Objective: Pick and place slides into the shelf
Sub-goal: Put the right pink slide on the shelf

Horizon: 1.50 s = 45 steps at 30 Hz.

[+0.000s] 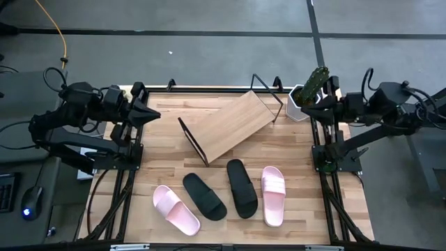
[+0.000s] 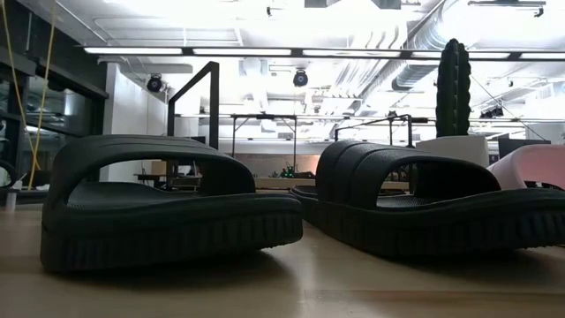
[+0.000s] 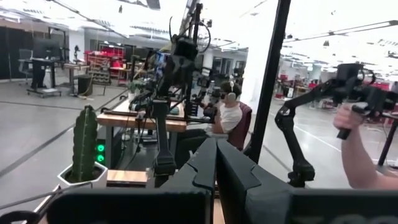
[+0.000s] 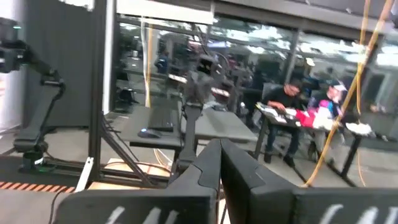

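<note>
The left claw [image 1: 152,116] hangs at the left edge of the pale butcher-block wooden surface [image 1: 300,160], its two dark fingers pressed together on nothing. Along the near edge lie the four slides in a row: a pale pink open-toe slide [image 1: 175,209] farthest left, a black slide [image 1: 204,196] just beside it, a second black slide [image 1: 242,187] near that one, and a second pale pink slide [image 1: 273,195] at the right end. Behind them, toward the middle of the surface, sits the slanted light-wood shelf board on its thin black wire frame [image 1: 230,124], turned at an angle, with no slide on it. A white pot holding a green cactus [image 1: 306,94] stands at the far right corner. Just beside it the right claw [image 1: 311,99] waits at the right edge, fingers pressed together, holding nothing.
</note>
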Each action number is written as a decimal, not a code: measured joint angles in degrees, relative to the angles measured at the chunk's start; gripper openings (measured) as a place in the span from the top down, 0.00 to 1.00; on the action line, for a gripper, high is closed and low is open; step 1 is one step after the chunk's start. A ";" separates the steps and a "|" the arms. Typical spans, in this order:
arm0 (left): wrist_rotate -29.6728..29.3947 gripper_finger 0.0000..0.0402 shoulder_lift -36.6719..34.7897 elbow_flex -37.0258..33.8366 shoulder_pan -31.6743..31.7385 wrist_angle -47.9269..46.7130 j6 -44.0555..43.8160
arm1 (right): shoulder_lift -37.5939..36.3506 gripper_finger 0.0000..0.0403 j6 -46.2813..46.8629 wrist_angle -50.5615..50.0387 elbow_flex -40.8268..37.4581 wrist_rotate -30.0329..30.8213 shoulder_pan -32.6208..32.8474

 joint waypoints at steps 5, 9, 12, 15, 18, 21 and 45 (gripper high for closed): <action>0.00 1.00 0.33 0.00 0.00 0.04 0.06 | 1.43 1.00 -3.12 -0.06 2.73 -3.46 0.00; -0.46 1.00 0.31 0.00 0.00 0.18 -0.06 | 2.13 1.00 -2.70 0.95 3.60 -3.59 0.00; -0.51 1.00 0.31 0.00 0.00 0.21 -0.19 | 2.88 1.00 -2.69 2.55 3.61 -3.79 0.00; -0.61 1.00 0.31 0.00 0.00 0.59 -1.50 | 3.92 1.00 -3.08 2.95 3.61 -3.95 0.00; -0.61 1.00 0.35 0.00 0.00 1.64 -2.57 | 5.24 1.00 -3.96 3.17 3.61 -4.00 0.02; -0.24 1.00 0.31 0.00 0.00 3.00 -2.87 | 6.29 1.00 -4.28 3.20 3.61 -4.50 0.02; -0.15 1.00 0.66 0.00 0.00 1.88 -4.49 | 23.87 1.00 -8.74 -16.64 23.81 27.57 21.62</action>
